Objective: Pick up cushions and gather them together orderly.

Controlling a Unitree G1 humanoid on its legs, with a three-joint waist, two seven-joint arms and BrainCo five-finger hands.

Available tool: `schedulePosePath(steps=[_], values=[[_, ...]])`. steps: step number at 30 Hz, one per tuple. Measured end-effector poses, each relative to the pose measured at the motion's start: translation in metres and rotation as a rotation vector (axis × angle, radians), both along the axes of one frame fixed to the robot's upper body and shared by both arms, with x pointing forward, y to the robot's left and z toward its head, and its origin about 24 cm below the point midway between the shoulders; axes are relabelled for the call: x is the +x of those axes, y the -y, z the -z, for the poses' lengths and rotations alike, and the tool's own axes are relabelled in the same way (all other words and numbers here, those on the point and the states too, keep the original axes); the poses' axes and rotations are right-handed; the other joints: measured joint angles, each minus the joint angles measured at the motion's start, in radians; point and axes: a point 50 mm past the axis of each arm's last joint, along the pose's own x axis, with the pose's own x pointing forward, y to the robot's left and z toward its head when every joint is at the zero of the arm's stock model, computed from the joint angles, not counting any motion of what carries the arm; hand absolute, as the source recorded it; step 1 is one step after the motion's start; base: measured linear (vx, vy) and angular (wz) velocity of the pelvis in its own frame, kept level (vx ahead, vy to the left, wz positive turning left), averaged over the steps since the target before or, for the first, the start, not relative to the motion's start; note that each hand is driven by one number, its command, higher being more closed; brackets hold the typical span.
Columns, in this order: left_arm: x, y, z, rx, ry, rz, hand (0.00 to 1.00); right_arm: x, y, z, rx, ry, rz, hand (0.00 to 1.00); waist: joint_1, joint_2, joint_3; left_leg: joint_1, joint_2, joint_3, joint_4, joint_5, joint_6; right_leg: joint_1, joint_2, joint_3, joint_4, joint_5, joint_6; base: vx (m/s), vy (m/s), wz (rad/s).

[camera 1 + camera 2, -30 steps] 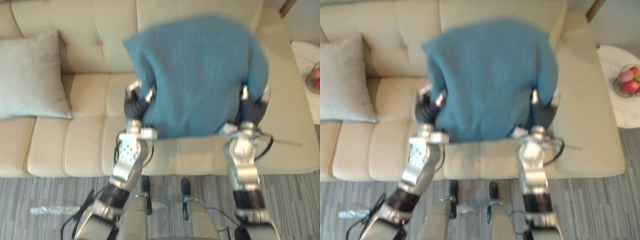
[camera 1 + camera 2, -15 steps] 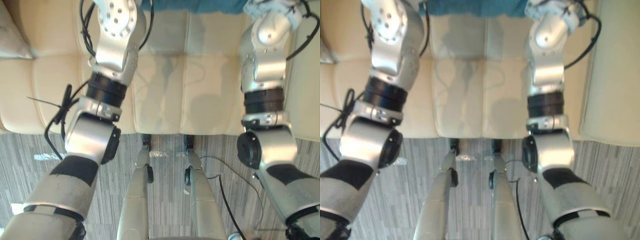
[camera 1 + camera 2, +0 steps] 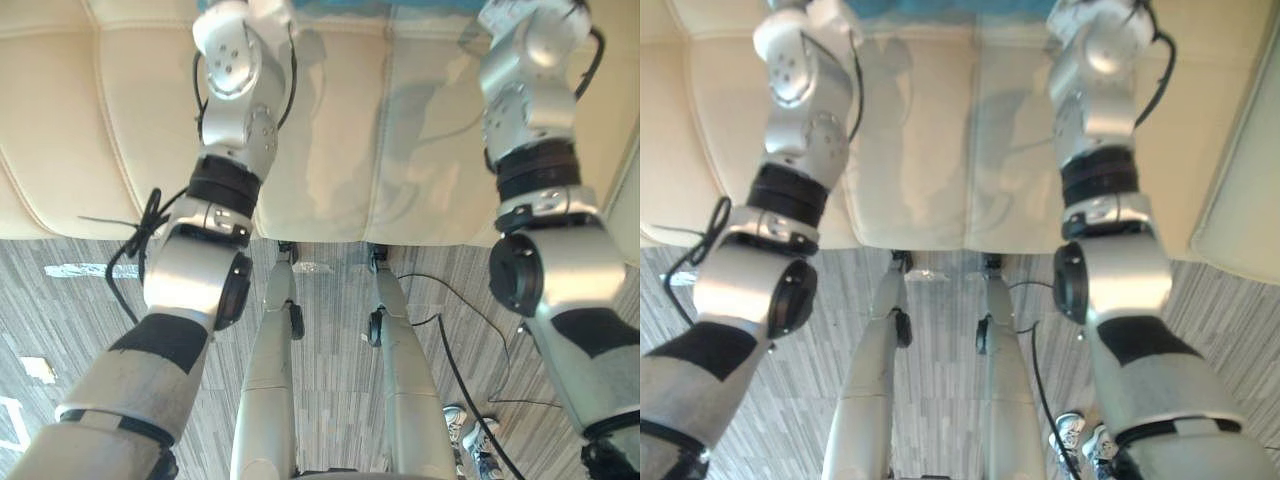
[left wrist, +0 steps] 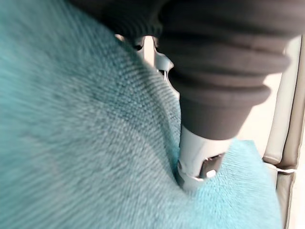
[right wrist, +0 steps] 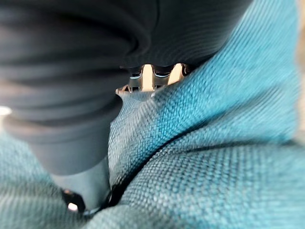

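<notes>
A teal knitted cushion (image 4: 71, 143) lies tight against my left hand (image 4: 224, 62), whose dark cover and a silver part sink into the fabric. The same cushion (image 5: 214, 143) bulges around my right hand (image 5: 71, 62). In the eye views both arms reach up and forward over the cream sofa (image 3: 340, 150), and a thin strip of the teal cushion (image 3: 340, 5) shows at the top edge between them. The cushion sits between the two hands, above the sofa seat.
The sofa's front edge runs across the middle of the eye views, with grey striped carpet (image 3: 60, 330) below it. The sofa's right armrest (image 3: 1240, 200) stands at the right. A pair of shoes (image 3: 1070, 435) shows on the carpet at the lower right.
The camera has tipped down toward the sofa front and the floor. The teal cushion, held between both hands in full view a second ago, is now a strip at the top edge.
</notes>
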Motion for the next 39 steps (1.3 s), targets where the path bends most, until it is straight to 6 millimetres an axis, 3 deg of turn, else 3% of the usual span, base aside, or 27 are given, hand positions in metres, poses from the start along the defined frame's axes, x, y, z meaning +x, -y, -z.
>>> schedulePosePath(steps=[4, 6, 7, 9, 11, 12, 14, 15, 17, 18, 21, 23, 24, 25, 27, 34, 39], values=[[0.001, -0.016, 0.026, -0.022, -0.038, -0.018, 0.0, -0.004, 0.012, 0.028, -0.008, -0.011, 0.009, 0.0, -0.004, 0.0, 0.0, 0.047, 0.001, 0.014, 0.0, 0.0, 0.0, 0.024, 0.001, 0.002, 0.042, -0.016, -0.009, -0.04, -0.025, -0.02], [0.0, -0.027, 0.05, -0.028, -0.074, -0.034, 0.0, -0.013, 0.024, 0.051, -0.016, -0.005, 0.024, 0.0, -0.006, -0.002, 0.0, 0.109, 0.0, 0.013, 0.0, -0.001, -0.001, 0.075, 0.001, 0.001, 0.07, -0.04, -0.015, -0.07, -0.061, 0.13], [-0.007, -0.039, 0.068, -0.002, -0.077, -0.061, 0.0, -0.027, 0.041, 0.07, -0.029, 0.021, 0.06, 0.0, -0.007, -0.005, 0.0, 0.168, 0.001, 0.008, 0.002, -0.008, -0.008, 0.124, 0.001, -0.002, 0.102, -0.066, -0.022, -0.04, -0.064, 0.21], [-0.014, -0.051, 0.079, 0.024, -0.075, -0.096, 0.0, -0.041, 0.055, 0.084, -0.045, 0.039, 0.088, 0.0, -0.006, -0.008, -0.001, 0.211, 0.001, 0.003, 0.004, -0.014, -0.011, 0.159, 0.0, -0.009, 0.125, -0.087, -0.028, -0.01, -0.045, 0.18], [-0.033, -0.078, 0.106, 0.077, -0.078, -0.159, 0.0, -0.066, 0.081, 0.126, -0.107, -0.016, 0.142, 0.0, -0.006, -0.019, -0.006, 0.281, 0.002, -0.009, 0.009, -0.034, -0.014, 0.224, 0.0, -0.024, 0.155, -0.13, -0.029, 0.0, -0.064, 0.18], [-0.036, -0.081, 0.111, 0.083, -0.082, -0.164, 0.0, -0.069, 0.083, 0.134, -0.118, -0.037, 0.147, 0.0, -0.006, -0.021, -0.007, 0.291, 0.002, -0.01, 0.009, -0.036, -0.012, 0.233, 0.0, -0.025, 0.157, -0.135, -0.03, 0.03, -0.047, 0.17], [-0.053, -0.096, 0.16, 0.122, -0.199, -0.202, 0.0, -0.089, 0.095, 0.193, -0.167, -0.223, 0.156, 0.0, -0.004, -0.036, -0.015, 0.372, 0.002, -0.013, 0.004, -0.047, -0.013, 0.31, -0.001, -0.035, 0.165, -0.156, -0.034, 0.06, -0.03, 0.11], [-0.056, -0.097, 0.17, 0.141, -0.228, -0.21, 0.0, -0.092, 0.095, 0.203, -0.167, -0.253, 0.148, 0.0, -0.004, -0.041, -0.017, 0.385, 0.002, -0.013, 0.003, -0.048, -0.012, 0.323, -0.001, -0.038, 0.166, -0.16, -0.036, 0.09, -0.029, 0.07], [-0.075, -0.093, 0.226, 0.219, -0.401, -0.209, 0.0, -0.113, 0.092, 0.255, -0.141, -0.409, 0.102, 0.0, -0.003, -0.05, -0.024, 0.472, -0.002, -0.015, 0.001, -0.062, -0.015, 0.413, -0.007, -0.047, 0.166, -0.181, -0.036, 0.09, -0.025, 0.1], [-0.08, -0.09, 0.239, 0.232, -0.442, -0.195, 0.0, -0.118, 0.091, 0.264, -0.138, -0.44, 0.094, 0.0, -0.002, -0.052, -0.025, 0.492, -0.003, -0.015, 0.001, -0.066, -0.012, 0.433, -0.009, -0.048, 0.165, -0.186, -0.037, 0.07, -0.01, 0.11], [-0.113, -0.071, 0.309, 0.299, -0.693, -0.108, 0.0, -0.149, 0.078, 0.318, -0.111, -0.626, 0.054, 0.0, 0.003, -0.069, -0.084, 0.573, -0.008, -0.015, 0.0, -0.093, -0.011, 0.518, -0.014, -0.051, 0.159, -0.206, -0.041, 0.07, -0.003, 0.05], [-0.124, -0.065, 0.335, 0.321, -0.797, -0.07, 0.0, -0.157, 0.073, 0.337, -0.095, -0.699, 0.036, 0.0, 0.003, -0.072, -0.102, 0.614, -0.008, -0.013, -0.001, -0.103, -0.008, 0.561, -0.015, -0.051, 0.148, -0.211, -0.042, 0.06, -0.004, 0.0], [-0.141, -0.06, 0.366, 0.322, -0.932, -0.031, 0.0, -0.17, 0.067, 0.366, -0.066, -0.819, 0.016, 0.0, 0.003, -0.071, -0.144, 0.653, -0.008, -0.012, -0.002, -0.119, -0.01, 0.605, -0.015, -0.052, 0.13, -0.222, -0.037, 0.03, -0.001, -0.01], [-0.147, -0.058, 0.376, 0.328, -0.975, -0.018, 0.0, -0.175, 0.064, 0.376, -0.059, -0.865, 0.005, 0.0, 0.003, -0.07, -0.154, 0.669, -0.008, -0.012, -0.003, -0.125, -0.007, 0.624, -0.014, -0.052, 0.123, -0.225, -0.033, 0.06, 0.002, 0.0], [-0.174, -0.054, 0.415, 0.372, -1.162, 0.041, 0.0, -0.2, 0.052, 0.417, 0.007, -1.053, -0.037, 0.0, 0.004, -0.062, -0.204, 0.728, -0.008, -0.009, -0.006, -0.139, -0.019, 0.689, -0.015, -0.053, 0.104, -0.234, -0.032, 0.1, 0.014, -0.01], [-0.236, -0.055, 0.474, 0.434, -1.531, 0.104, 0.0, -0.268, 0.026, 0.489, 0.18, -1.447, -0.118, 0.0, 0.004, -0.033, -0.28, 0.865, -0.006, 0.023, -0.067, -0.16, -0.027, 0.805, -0.017, -0.05, 0.044, -0.242, -0.035, 0.06, 0.015, -0.11], [-0.255, -0.061, 0.485, 0.37, -1.629, 0.08, 0.0, -0.293, 0.031, 0.5, 0.3, -1.52, -0.068, 0.0, 0.004, -0.031, -0.3, 0.903, -0.002, 0.035, -0.068, -0.168, -0.028, 0.848, -0.015, -0.044, 0.02, -0.239, -0.024, 0.08, 0.0, -0.08]])
